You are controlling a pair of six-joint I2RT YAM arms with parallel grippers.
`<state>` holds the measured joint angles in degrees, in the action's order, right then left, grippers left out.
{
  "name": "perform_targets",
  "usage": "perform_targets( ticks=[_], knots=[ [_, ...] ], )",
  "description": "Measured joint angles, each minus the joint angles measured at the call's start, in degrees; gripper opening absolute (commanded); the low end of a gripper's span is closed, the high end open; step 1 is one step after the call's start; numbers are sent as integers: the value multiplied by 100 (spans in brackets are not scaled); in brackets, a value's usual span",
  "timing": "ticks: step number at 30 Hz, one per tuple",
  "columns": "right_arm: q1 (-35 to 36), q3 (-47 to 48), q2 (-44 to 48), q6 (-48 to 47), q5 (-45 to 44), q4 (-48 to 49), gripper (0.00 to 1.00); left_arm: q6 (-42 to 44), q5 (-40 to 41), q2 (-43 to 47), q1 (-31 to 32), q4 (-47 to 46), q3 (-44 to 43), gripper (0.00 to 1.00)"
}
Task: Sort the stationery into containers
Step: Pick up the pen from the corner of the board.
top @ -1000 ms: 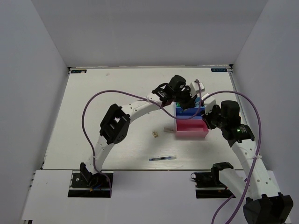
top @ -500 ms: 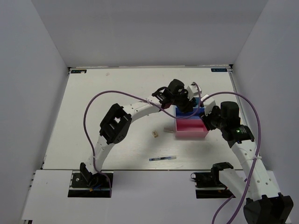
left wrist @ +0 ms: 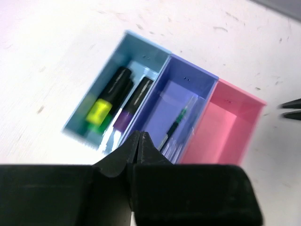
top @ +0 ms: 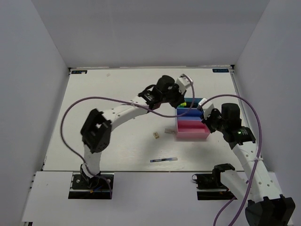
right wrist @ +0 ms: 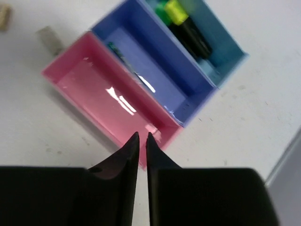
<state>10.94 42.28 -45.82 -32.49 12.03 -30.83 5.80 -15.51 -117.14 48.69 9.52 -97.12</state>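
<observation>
The organiser (top: 192,128) stands right of centre. Its light blue bin (left wrist: 89,110) holds the yellow highlighter (left wrist: 100,111), the purple highlighter (left wrist: 128,111) and a green one (right wrist: 162,9) that is partly hidden. The darker blue bin (left wrist: 188,99) holds the greenish pen (left wrist: 176,125). The pink bin (right wrist: 101,96) is empty. Two pale erasers (top: 155,135) (top: 168,130) lie left of the organiser, and the blue pen (top: 163,160) lies nearer the front. My left gripper (left wrist: 139,134) is shut and empty above the organiser's left end. My right gripper (right wrist: 141,136) is empty, its jaws a sliver apart, just off the pink bin's right end.
White walls close in the table on three sides. Purple cables loop from both arms above the table's middle and right. The left arm's elbow (top: 95,131) hangs over the left part of the table.
My left gripper has drawn back up and to the left, off the organiser's far bins, and its elbow has swung left. The right arm has barely moved.
</observation>
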Motion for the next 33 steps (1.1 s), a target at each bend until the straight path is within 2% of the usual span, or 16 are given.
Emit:
perform_targets(
  ticks=[1, 3, 4, 5, 7, 10, 13, 14, 17, 19, 20, 24, 33],
  knots=[
    [-2, 0, -13, -109, 260, -55, 30, -192, 240, 398, -31, 33, 247, 30],
    [0, 0, -94, -448, 846, -251, 46, -669, 688, 1272, -153, 251, 706, 50],
    [0, 2, -184, -732, 1322, -442, 58, -940, 798, 1690, -260, 439, 903, 68],
    [4, 0, -282, -1060, 1784, -660, 68, -1185, 927, 2190, -439, 632, 1141, 75],
    [26, -55, -533, -1930, 2837, -1119, 74, -1650, 1067, 3176, -933, 835, 1759, 80],
    [164, -92, -988, -2889, 3932, -1679, 69, -1950, 1241, 4841, -1746, 1222, 3294, 77],
    [494, 35, -1604, -3523, 4470, -2103, 65, -2026, 1266, 6067, -2035, 1770, 4795, 61],
    [623, 87, -1746, -3622, 4540, -2179, 65, -2044, 1237, 6312, -2090, 1980, 5204, 49],
    [1189, 116, -1864, -3622, 4527, -2061, 63, -2057, 1161, 6765, -2229, 2330, 6129, 39],
    [1674, 55, -1836, -3445, 4319, -1773, 63, -2031, 1123, 6953, -2302, 2608, 6345, 42],
    [1910, 26, -1847, -3309, 4157, -1624, 62, -2020, 1115, 7010, -2323, 2660, 6345, 47],
    [2734, -103, -2076, -2658, 3338, -905, 60, -2002, 1051, 7254, -2347, 2601, 6343, 54],
    [3674, -531, -2677, -1646, 1563, 219, 56, -1980, 1056, 7534, -2347, 2651, 6343, 58]
  ],
)
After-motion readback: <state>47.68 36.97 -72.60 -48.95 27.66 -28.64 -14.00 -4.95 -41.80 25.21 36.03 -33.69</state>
